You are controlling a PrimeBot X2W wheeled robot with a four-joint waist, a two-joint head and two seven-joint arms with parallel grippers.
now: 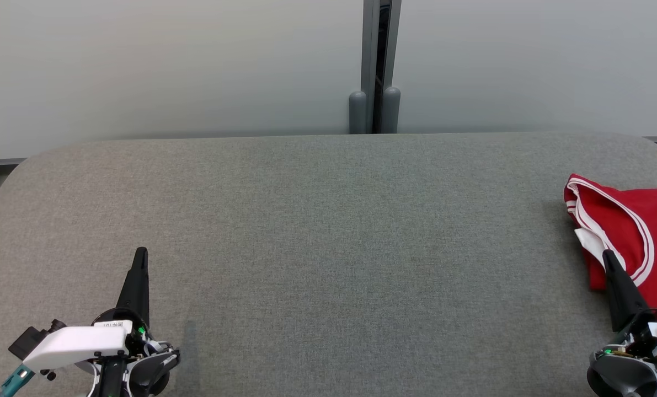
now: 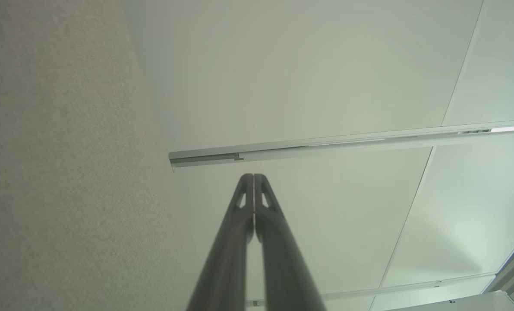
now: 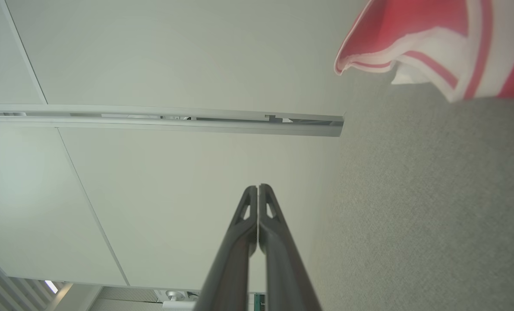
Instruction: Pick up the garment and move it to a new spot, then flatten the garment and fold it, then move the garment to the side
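Observation:
The garment (image 1: 637, 231) is a red jersey with white-striped trim, lying folded at the right edge of the grey fabric table (image 1: 328, 231); its edge also shows at the upper right of the right wrist view (image 3: 433, 47). My right gripper (image 1: 607, 255) is shut with nothing in it, and its tip overlaps the garment's near-left edge in the head view. In its own view, the right gripper (image 3: 257, 188) has its fingers pressed together. My left gripper (image 1: 140, 252) rests shut and empty at the lower left, far from the garment; its fingertips (image 2: 253, 176) also meet.
A pale partition wall (image 1: 168, 66) with a grey vertical post (image 1: 380, 66) stands behind the table's far edge. A wide stretch of bare grey surface lies between the two grippers.

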